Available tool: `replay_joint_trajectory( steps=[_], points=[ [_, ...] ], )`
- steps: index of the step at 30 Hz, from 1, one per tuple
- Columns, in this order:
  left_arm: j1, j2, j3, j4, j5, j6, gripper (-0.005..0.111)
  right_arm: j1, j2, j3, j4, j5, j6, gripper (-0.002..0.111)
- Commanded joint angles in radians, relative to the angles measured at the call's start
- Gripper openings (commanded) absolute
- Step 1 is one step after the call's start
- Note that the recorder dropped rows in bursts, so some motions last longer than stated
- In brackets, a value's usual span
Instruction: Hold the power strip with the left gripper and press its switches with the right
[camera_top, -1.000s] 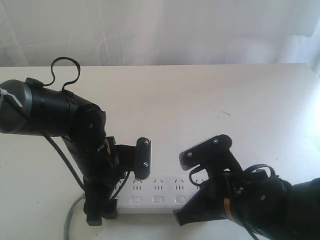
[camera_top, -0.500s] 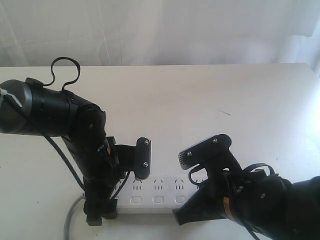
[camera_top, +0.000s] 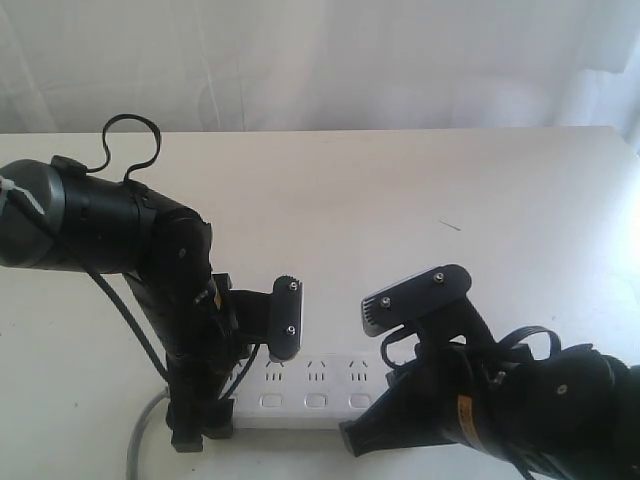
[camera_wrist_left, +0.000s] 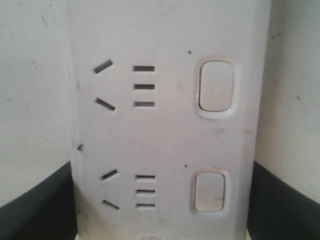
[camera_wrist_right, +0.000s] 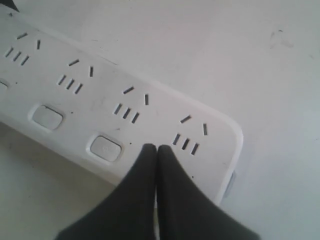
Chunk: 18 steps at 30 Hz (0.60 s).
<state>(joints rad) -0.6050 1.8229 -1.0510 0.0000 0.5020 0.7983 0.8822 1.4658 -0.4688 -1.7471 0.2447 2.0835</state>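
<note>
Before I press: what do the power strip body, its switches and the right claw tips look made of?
The power strip is apparently white moulded plastic, matte, with dark specks and scuffs. The switches look like similar white plastic, smooth, each set in a raised rim. The right claw has matte black tips, plastic or rubber; the look leaves that open.

Bright, even daylight fills the exterior view; the white backdrop (camera_top: 320, 60) at 12 o'clock is nearly blown out and the bench (camera_top: 400, 200) shows only faint shadows. Both wrist views are soft and grainy, the power strip (camera_wrist_left: 165, 135) slightly smeared, the right hand (camera_wrist_right: 156, 148) a featureless black.
</note>
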Motion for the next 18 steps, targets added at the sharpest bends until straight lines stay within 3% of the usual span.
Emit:
replay_joint_trajectory(
  steps=[1,18],
  points=[
    [-0.005,0.016,0.019,0.0,0.07,-0.003,0.0,-0.003,0.022,0.004,0.003,-0.005,-0.005,0.0],
    [-0.005,0.016,0.019,0.0,0.073,-0.003,0.0,-0.003,0.012,0.004,0.003,0.002,-0.012,0.0]
  ],
)
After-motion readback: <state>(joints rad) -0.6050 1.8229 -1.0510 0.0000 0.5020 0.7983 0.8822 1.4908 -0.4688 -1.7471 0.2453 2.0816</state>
